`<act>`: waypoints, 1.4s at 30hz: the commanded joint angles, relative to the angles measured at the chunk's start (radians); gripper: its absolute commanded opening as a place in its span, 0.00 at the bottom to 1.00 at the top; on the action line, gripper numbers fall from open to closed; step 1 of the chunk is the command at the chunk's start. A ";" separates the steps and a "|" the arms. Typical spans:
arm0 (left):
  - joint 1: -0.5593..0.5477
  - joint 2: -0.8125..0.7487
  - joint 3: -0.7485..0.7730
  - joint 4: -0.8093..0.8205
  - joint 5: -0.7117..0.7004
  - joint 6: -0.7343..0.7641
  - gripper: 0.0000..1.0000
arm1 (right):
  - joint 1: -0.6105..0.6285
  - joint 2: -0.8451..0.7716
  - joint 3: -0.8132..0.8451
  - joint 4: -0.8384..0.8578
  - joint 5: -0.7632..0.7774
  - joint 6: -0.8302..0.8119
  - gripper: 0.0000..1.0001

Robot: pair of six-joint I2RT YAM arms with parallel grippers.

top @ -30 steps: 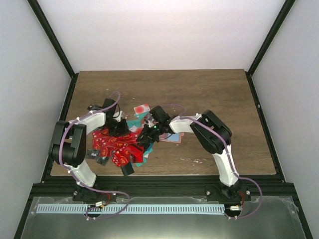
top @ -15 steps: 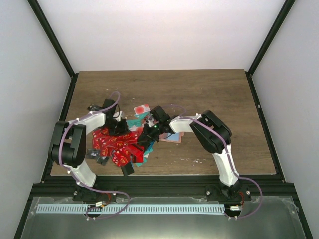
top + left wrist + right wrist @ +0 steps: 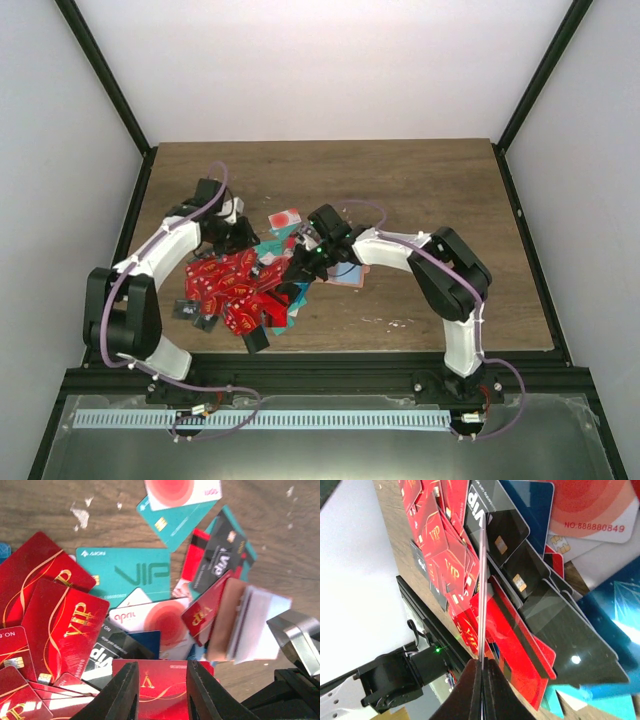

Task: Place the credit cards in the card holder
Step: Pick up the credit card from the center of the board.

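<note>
Right gripper (image 3: 481, 666) clamps a red card on edge above the credit cards (image 3: 232, 288). Left gripper (image 3: 160, 692) hangs, jaws parted, over the same card (image 3: 160, 675). Pick-up appears in hand: next, align that card with the holder's mouth.

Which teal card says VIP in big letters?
The teal card in the middle, beside the red cards. The teal one above it shows a chip but no VIP.

Brown wood-grain counter (image 3: 420, 180) inside a white-walled enclosure (image 3: 320, 60), edged by a black frame (image 3: 330, 372), with 2 black posts (image 3: 105, 75) rising from its far corners. White flecks (image 3: 395, 322) dot the near boards; a pale slotted strip (image 3: 260, 420) lies on the grey metal ledge (image 3: 540, 440) in front.
</note>
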 commanded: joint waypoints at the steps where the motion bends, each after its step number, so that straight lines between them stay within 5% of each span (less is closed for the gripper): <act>1: 0.000 -0.050 0.035 -0.030 0.027 -0.043 0.29 | -0.012 -0.067 0.002 -0.124 0.051 -0.075 0.01; 16: 0.000 -0.133 0.030 -0.030 0.039 -0.095 0.32 | -0.021 -0.156 0.136 -0.363 0.133 -0.240 0.01; 25: 0.000 -0.144 0.009 -0.007 0.041 -0.109 0.33 | -0.019 -0.128 0.134 -0.397 0.058 -0.358 0.01; 31: 0.000 -0.163 -0.040 0.033 0.095 -0.081 0.35 | 0.000 -0.181 0.196 -0.575 0.262 -0.469 0.01; 37: -0.001 -0.205 -0.095 0.096 0.170 -0.097 0.41 | 0.039 -0.227 0.179 -0.546 0.433 -0.568 0.01; 42: 0.000 -0.237 -0.097 0.079 0.229 -0.273 0.41 | 0.049 -0.337 0.048 -0.337 0.529 -0.598 0.01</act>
